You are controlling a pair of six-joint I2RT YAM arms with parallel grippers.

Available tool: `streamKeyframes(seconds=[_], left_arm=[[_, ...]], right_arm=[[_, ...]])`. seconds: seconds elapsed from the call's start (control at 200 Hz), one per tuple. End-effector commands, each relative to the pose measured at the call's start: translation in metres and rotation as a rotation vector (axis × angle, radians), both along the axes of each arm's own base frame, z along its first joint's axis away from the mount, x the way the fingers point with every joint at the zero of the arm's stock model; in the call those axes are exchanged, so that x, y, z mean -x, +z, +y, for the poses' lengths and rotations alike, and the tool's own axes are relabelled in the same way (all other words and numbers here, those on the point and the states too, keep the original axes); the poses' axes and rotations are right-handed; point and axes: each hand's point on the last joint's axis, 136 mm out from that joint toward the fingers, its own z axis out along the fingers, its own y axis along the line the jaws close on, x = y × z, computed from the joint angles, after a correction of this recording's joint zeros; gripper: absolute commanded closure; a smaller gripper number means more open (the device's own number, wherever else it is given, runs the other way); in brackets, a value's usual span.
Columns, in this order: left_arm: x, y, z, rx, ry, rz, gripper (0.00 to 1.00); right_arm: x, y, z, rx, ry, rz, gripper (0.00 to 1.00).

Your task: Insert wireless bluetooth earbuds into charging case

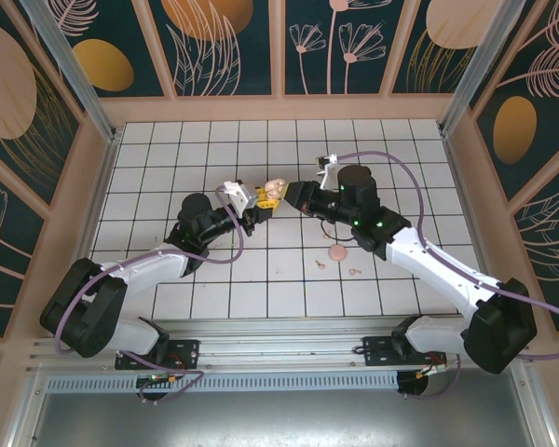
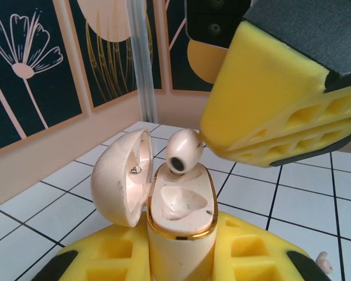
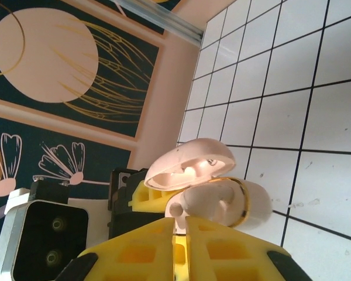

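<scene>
My left gripper [image 1: 264, 201] [image 2: 181, 254] is shut on the charging case [image 1: 275, 189] [image 2: 181, 234], holding it upright above the tiles. It is pale pink with a gold rim, and its lid [image 2: 120, 178] [image 3: 190, 161] is swung open. My right gripper [image 1: 296, 197] [image 3: 184, 234] meets it from the right, opening beside one pale pink earbud [image 2: 181, 153] [image 3: 175, 209]. That earbud sits at the case's far socket. The near socket [image 2: 181, 202] holds nothing. In the right wrist view the case [image 3: 254, 205] lies just beyond my yellow fingertips.
A small round pink thing [image 1: 338, 251] lies on the white tiled floor [image 1: 261, 279] near the right arm's forearm. Two tiny pink pieces [image 1: 320, 264] [image 1: 355, 271] lie just in front of it. Patterned walls [image 1: 214, 47] enclose the floor on three sides.
</scene>
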Motion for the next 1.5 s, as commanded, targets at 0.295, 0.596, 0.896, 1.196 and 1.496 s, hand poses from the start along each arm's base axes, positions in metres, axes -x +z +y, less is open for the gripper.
streamKeyframes(seconds=[0.295, 0.596, 0.896, 1.196, 1.496], left_arm=[[0.013, 0.030, -0.006, 0.042, -0.064, -0.089, 0.89], [0.013, 0.029, -0.006, 0.039, -0.066, -0.088, 0.89], [0.014, 0.030, -0.006, 0.037, -0.070, -0.093, 0.89], [0.015, 0.030, -0.006, 0.035, -0.071, -0.093, 0.89], [0.015, 0.029, -0.005, 0.025, -0.069, -0.095, 0.89]], right_arm=[[0.006, 0.021, -0.008, 0.011, -0.011, -0.052, 0.76], [0.001, 0.032, -0.028, 0.034, -0.057, -0.072, 0.71], [-0.006, 0.031, -0.018, 0.033, -0.016, -0.077, 0.72], [-0.006, 0.029, -0.004, 0.018, 0.056, -0.079, 0.75], [-0.006, 0.024, 0.003, 0.026, 0.093, -0.072, 0.76]])
